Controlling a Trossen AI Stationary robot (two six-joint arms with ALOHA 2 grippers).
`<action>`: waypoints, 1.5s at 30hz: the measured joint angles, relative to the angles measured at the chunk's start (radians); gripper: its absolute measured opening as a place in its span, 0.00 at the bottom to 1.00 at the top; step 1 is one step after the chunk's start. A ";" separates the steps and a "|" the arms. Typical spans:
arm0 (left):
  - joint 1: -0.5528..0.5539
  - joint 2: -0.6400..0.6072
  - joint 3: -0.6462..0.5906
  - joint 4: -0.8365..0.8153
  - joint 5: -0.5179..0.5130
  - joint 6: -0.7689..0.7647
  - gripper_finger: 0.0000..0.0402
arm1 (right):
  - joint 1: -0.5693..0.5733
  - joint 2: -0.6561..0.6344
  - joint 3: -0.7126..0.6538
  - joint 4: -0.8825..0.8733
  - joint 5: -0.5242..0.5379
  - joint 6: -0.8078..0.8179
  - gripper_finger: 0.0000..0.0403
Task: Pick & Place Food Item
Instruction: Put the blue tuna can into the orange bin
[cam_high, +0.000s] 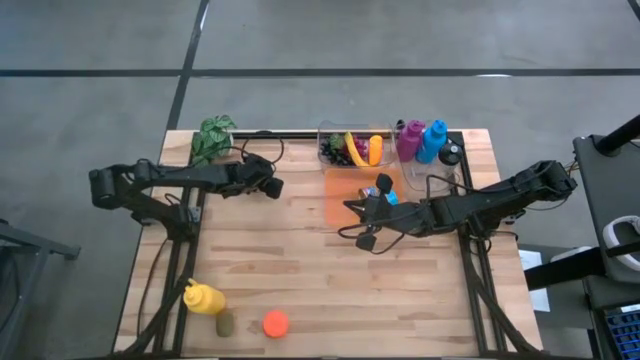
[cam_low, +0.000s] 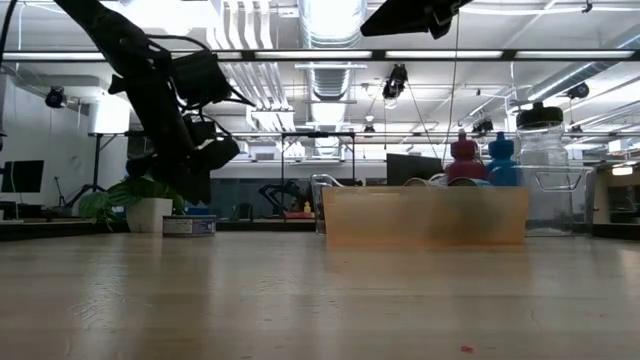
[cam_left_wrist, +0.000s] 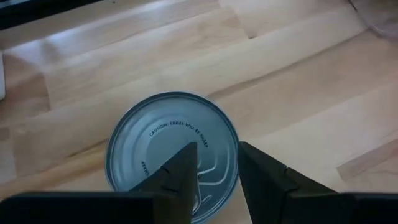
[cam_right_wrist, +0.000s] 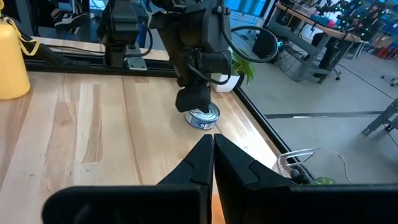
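Small round tin can (cam_left_wrist: 172, 155), silver lid w/ printed text, blue label band, upright on desk (cam_high: 300, 280). At desk's far-left part, approx 11 o'clock from centre, just under left gripper (cam_high: 270, 186).

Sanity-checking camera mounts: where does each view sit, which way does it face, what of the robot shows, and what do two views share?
High: overhead, straight down on the table; both arms.
Low: tabletop level, facing the room; left arm above the can, orange bin beyond.
Left wrist: looks down past the left gripper onto the can's lid.
Right wrist: looks across the table past the shut right gripper at the left arm.
Shared: the can shows in low and both wrist views.
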 joint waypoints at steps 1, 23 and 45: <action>0.002 0.000 0.000 0.001 0.000 -0.001 0.29 | 0.000 0.000 0.000 0.000 0.000 0.000 0.02; 0.018 0.003 -0.067 0.039 -0.019 -0.030 0.29 | 0.000 0.000 0.000 -0.002 0.000 -0.001 0.02; -0.015 0.003 -0.067 0.045 0.035 -0.024 0.29 | 0.000 0.000 0.000 -0.002 0.000 -0.003 0.02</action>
